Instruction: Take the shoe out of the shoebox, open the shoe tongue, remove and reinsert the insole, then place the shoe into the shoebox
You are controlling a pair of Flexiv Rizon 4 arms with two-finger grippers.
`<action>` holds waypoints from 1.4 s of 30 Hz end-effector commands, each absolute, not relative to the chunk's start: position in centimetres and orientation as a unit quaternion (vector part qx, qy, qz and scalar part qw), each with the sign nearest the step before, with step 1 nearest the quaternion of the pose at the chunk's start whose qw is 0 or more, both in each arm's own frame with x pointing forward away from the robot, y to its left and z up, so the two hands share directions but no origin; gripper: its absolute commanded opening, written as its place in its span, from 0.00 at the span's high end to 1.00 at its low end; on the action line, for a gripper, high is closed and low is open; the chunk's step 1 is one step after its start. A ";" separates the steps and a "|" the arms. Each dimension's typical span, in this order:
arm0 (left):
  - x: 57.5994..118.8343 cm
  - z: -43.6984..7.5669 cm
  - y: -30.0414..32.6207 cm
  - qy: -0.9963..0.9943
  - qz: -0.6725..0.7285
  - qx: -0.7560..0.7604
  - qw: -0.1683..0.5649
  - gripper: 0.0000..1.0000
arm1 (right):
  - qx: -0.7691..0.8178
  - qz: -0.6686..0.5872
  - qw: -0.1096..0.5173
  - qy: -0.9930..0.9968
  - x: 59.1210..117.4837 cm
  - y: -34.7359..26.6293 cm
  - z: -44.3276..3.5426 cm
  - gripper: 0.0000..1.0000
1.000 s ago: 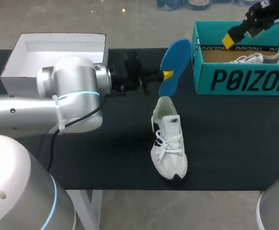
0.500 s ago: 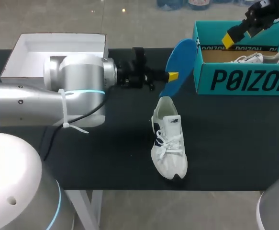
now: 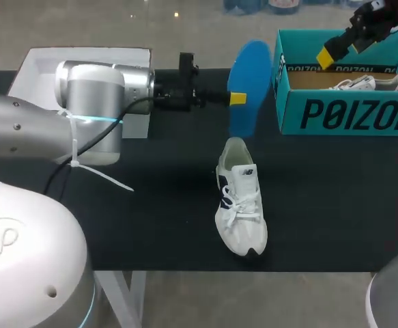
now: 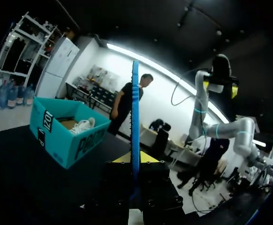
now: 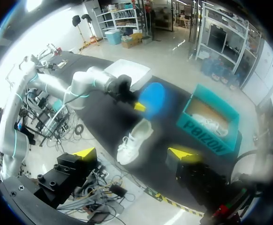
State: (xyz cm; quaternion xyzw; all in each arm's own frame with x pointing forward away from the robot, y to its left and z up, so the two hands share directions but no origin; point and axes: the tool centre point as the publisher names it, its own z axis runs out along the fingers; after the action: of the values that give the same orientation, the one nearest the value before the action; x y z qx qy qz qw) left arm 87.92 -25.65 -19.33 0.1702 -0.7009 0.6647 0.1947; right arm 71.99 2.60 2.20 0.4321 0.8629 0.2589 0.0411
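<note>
- Shoe (image 3: 239,198): white, laced, flat on the black table (image 3: 335,205), outside the shoebox (image 3: 349,113); toe toward the near edge, heel opening toward the far side
- Insole (image 3: 248,85): blue, in the air, standing on end just above and behind the shoe's heel; not touching the shoe
- Left gripper (image 3: 237,98): both yellow tips clamped on the insole's lower part, one on each face; left wrist view shows the insole (image 4: 135,117) edge-on, rising straight up from between the fingers of the left gripper (image 4: 135,157)
- Shoebox: teal, open-topped, at the table's far right, just beside the insole; a second shoe (image 3: 356,83) lies inside
- Right gripper (image 3: 332,53): hangs high over the shoebox; right wrist view shows the right gripper (image 5: 134,153) with fingers spread wide, nothing between them, with the shoe (image 5: 134,140), insole (image 5: 151,96) and shoebox (image 5: 206,126) far below
- White box (image 3: 82,65): open, at the table's far left, partly behind the left arm (image 3: 41,133)
</note>
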 end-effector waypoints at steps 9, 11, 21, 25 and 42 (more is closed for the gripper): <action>88.1 -19.1 -24.8 -0.622 0.714 0.175 0.270 1.00 | 0.433 0.257 0.040 0.863 72.2 2.7 2.3 0.00; 88.1 -18.9 -24.9 -0.621 0.711 0.188 0.270 1.00 | 0.433 0.257 0.040 0.863 72.2 2.7 2.3 0.00; 88.6 -18.8 -25.0 -0.612 0.696 0.242 0.289 1.00 | 0.433 0.257 0.040 0.863 72.2 2.7 2.3 0.00; 89.0 -19.3 -24.9 -0.601 0.695 0.265 0.292 1.00 | 0.433 0.257 0.040 0.863 72.2 2.7 2.3 0.00; 89.0 -19.3 -24.9 -0.601 0.695 0.265 0.292 1.00 | 0.433 0.257 0.040 0.863 72.2 2.7 2.3 0.00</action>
State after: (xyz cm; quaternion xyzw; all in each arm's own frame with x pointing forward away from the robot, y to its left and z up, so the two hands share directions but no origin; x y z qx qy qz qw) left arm 89.05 -24.92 -19.38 0.2645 -0.5999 0.6962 0.2922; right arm 71.96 2.55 2.14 0.4319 0.8627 0.2598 0.0412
